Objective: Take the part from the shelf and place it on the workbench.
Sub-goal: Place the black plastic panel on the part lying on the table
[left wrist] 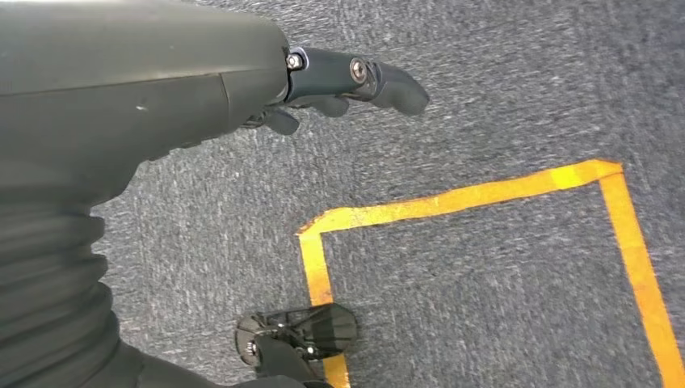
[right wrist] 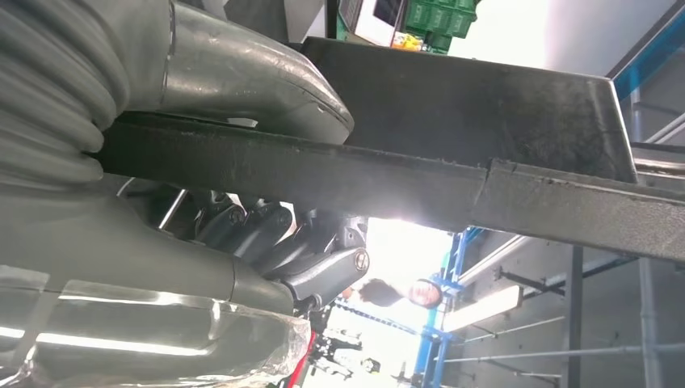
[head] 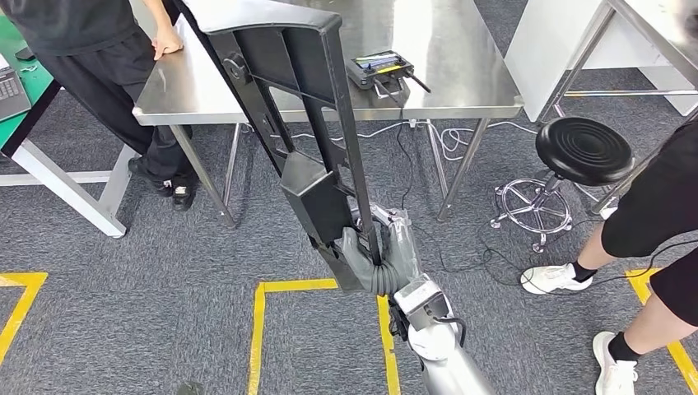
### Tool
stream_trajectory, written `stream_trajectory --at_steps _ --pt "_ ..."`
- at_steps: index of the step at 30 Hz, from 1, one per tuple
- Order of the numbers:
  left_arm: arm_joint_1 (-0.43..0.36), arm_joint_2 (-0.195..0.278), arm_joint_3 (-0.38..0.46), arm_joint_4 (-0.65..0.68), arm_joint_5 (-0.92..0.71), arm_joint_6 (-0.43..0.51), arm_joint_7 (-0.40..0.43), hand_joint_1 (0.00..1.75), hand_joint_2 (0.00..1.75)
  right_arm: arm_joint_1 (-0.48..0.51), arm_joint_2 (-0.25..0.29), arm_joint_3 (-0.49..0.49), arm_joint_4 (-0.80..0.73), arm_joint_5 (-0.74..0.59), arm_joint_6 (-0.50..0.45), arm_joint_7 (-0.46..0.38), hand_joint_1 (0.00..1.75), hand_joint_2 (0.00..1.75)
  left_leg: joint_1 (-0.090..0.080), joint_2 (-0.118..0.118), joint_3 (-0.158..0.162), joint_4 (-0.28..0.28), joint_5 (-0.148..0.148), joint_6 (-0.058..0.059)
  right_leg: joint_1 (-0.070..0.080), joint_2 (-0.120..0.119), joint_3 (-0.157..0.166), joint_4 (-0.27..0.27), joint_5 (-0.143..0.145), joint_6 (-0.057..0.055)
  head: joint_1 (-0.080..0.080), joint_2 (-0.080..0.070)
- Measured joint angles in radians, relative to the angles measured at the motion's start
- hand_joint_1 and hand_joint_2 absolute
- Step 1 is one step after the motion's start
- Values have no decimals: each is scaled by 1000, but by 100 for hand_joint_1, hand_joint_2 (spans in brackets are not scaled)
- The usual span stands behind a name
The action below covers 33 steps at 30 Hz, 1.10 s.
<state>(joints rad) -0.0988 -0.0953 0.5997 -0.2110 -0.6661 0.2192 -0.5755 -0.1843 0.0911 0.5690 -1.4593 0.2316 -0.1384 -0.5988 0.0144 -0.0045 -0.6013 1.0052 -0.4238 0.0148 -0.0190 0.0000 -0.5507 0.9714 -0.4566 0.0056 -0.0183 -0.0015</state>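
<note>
The part (head: 296, 99) is a long black plastic frame with open slots and a boxy block near its lower end. My right hand (head: 379, 255) grips it by that lower end, and it slants up and away so that its top end lies over the steel workbench (head: 461, 58). Whether it touches the bench I cannot tell. In the right wrist view the thumb lies over the part's black bar (right wrist: 452, 178) and the dark fingers (right wrist: 266, 242) wrap under it. My left hand (left wrist: 242, 89) hangs over grey carpet with nothing in it, its fingers (left wrist: 380, 81) stretched out.
A black handheld device (head: 380, 67) with a cable lies on the workbench. One person (head: 123, 58) leans on the bench's left corner; another person (head: 650, 214) stands at the right. A black stool (head: 584, 150) is right of the bench. Yellow tape (head: 259, 329) marks the carpet.
</note>
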Motion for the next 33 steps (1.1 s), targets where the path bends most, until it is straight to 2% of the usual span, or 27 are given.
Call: stream_trajectory --at_steps 2,3,4,6,7,8,9,10,11,12,13,14,15,18,20,22,23,24,25,27,28,29,31,33 --pt "0 -1 0 0 -4 0 0 0 175 1 1 0 0 0 -9 4 175 175 -2 -1 7 -12 3 15 0 -1 0 1 -4 11 0 0" --pt "0 -2 0 0 -5 0 0 0 175 1 1 -1 0 0 -15 6 175 175 -2 -1 14 -22 7 23 1 -1 -7 16 -13 13 2 0" --pt "-1 -3 0 0 -6 0 1 0 175 1 1 -1 0 1 -20 7 175 175 -1 0 20 -31 10 31 1 -1 -27 55 -32 11 3 0" --pt "-4 -4 0 0 -9 -1 2 0 175 5 -1 -2 0 3 -29 10 175 175 -3 0 25 -37 12 41 0 0 -96 188 -85 1 6 0" --pt "-5 -4 0 0 -11 -1 3 0 175 9 -3 -3 0 4 -32 11 175 175 -5 -1 25 -37 11 42 -1 0 -134 255 -106 1 6 0" --pt "-5 -5 0 0 -13 -1 4 0 175 14 -5 -3 0 5 -33 12 175 175 -6 -2 25 -37 10 43 -2 0 -158 292 -113 5 6 0" --pt "-5 -6 0 0 -14 -1 6 0 175 17 -6 -3 0 6 -34 13 175 175 -6 -4 26 -36 9 42 -2 0 -162 289 -102 13 7 0" --pt "-5 -7 0 0 -14 -1 7 0 175 19 -7 -3 0 7 -35 14 175 175 -6 -6 27 -34 7 40 -2 0 -146 246 -77 22 7 0" --pt "-5 -8 0 0 -14 -1 8 0 175 19 -8 -3 0 8 -36 14 175 175 -6 -7 27 -31 4 37 -3 -1 -111 168 -43 31 7 0" --pt "-5 -9 0 0 -15 -1 9 0 175 19 -8 -3 0 9 -37 14 175 175 -9 -9 27 -26 -1 31 -3 0 -77 97 -14 34 6 0" --pt "-5 -9 0 0 -15 -1 10 0 175 19 -7 -3 -1 12 -40 14 175 175 -11 -10 26 -20 -6 26 -3 1 -51 44 6 31 6 0" --pt "-5 -10 0 0 -16 -1 11 0 175 19 -7 -3 -1 15 -43 15 175 175 -12 -11 25 -15 -9 20 -2 1 -35 14 17 25 6 0" --pt "-6 -10 0 0 -16 -1 13 0 175 18 -6 -4 -2 21 -48 16 175 175 -13 -11 23 -13 -12 16 0 2 -33 11 19 17 5 0" --pt "-7 -9 0 0 -18 -2 16 0 175 10 -1 -6 -14 48 -60 26 175 175 -6 -9 16 5 -24 3 -7 3 -28 9 22 -2 5 0" --pt "-9 -10 0 -1 -18 -5 16 0 175 -3 7 -7 -24 63 -62 38 175 175 -1 -5 -19 86 -72 -9 -10 3 -23 7 22 -14 3 0" --pt "-10 -10 0 -1 -16 -8 17 0 175 -15 13 -7 -29 71 -62 47 175 175 4 -2 -85 216 -131 -18 -6 3 -22 8 20 -20 3 0" --pt "-10 -10 0 -1 -15 -9 17 0 175 -19 14 -6 -30 73 -62 52 175 175 5 -1 -111 260 -142 -20 -4 3 -21 8 19 -21 3 0" --pt "-10 -10 0 -1 -14 -9 17 0 175 -22 15 -6 -30 74 -62 57 175 175 6 -1 -120 270 -134 -19 -2 3 -21 8 19 -22 3 0" --pt "-11 -10 0 -1 -11 -9 16 0 175 -26 17 -6 -30 76 -61 62 175 175 7 -1 -110 241 -107 -17 -1 4 -20 8 18 -22 3 0" --pt "-13 -9 0 -1 -6 -8 14 0 175 -37 23 -2 -30 79 -59 69 175 175 4 0 -47 106 -36 -4 1 7 -17 7 17 -22 3 0" --pt "-14 -9 0 -1 -3 -8 12 0 175 -45 28 1 -30 80 -58 70 175 175 0 1 -19 48 -13 3 4 8 -17 7 17 -20 4 0" --pt "-16 -8 1 -2 -2 -7 11 0 175 -53 32 4 -28 80 -56 71 175 175 -4 1 -2 12 -3 11 5 8 -17 6 17 -17 3 0" --pt "-17 -7 1 -2 0 -5 8 0 175 -64 39 10 -24 77 -51 72 175 175 -13 2 3 -2 -3 23 6 7 -18 3 17 -7 2 0" --pt "-17 -7 1 -2 2 -2 7 0 175 -71 46 16 -19 69 -45 74 175 175 -10 0 14 -22 6 33 8 5 -23 6 13 3 3 0"
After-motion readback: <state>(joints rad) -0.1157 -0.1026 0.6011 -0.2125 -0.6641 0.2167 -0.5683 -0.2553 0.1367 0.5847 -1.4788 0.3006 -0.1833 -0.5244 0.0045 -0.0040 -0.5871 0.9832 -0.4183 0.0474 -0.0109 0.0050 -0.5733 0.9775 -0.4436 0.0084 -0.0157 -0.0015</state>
